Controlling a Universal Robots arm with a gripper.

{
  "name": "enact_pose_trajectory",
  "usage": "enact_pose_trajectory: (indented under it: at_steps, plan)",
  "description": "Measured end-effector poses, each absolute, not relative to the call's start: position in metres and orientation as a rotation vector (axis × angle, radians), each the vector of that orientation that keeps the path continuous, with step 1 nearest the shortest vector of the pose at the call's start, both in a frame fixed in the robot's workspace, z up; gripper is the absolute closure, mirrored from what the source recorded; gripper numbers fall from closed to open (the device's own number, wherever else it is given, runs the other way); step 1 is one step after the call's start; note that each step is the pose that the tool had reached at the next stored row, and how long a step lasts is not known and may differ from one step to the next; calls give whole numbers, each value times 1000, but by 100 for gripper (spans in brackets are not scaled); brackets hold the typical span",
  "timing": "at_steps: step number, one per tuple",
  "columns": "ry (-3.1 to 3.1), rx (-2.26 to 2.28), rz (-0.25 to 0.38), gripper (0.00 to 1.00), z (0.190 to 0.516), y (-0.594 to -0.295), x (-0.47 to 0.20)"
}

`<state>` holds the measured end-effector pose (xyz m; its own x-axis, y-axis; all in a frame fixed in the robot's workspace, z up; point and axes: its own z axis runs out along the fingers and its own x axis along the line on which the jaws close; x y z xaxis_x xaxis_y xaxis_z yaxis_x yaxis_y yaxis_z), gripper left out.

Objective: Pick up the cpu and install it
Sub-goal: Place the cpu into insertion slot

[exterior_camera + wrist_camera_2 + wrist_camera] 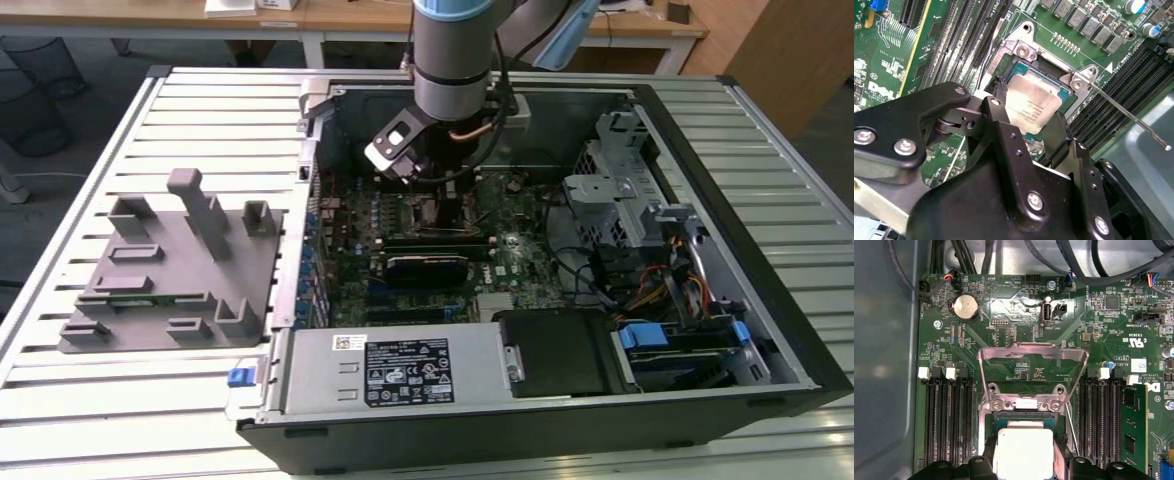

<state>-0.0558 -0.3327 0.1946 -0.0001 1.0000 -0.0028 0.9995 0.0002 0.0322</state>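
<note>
Black metal gripper [1027, 114], hanging at the upper middle of the exterior view, could bend pins or leave a skewed seating if it tilts or drifts, since the small square silvery-topped cpu [1031, 100] sits clamped between its two fingers directly over the open motherboard socket [1015, 64].

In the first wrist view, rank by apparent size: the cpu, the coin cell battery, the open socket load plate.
1. socket load plate: widest, though it is flipped up and may sit nearer the camera.
2. cpu: partly cut off, so its full size is unsure.
3. coin cell battery: clearly smallest.
</note>
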Motion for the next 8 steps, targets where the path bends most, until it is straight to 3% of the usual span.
enact_pose_trajectory:
  at_steps: [8]
  plan:
    - [2204,2204,32,47,193,-332,-56]
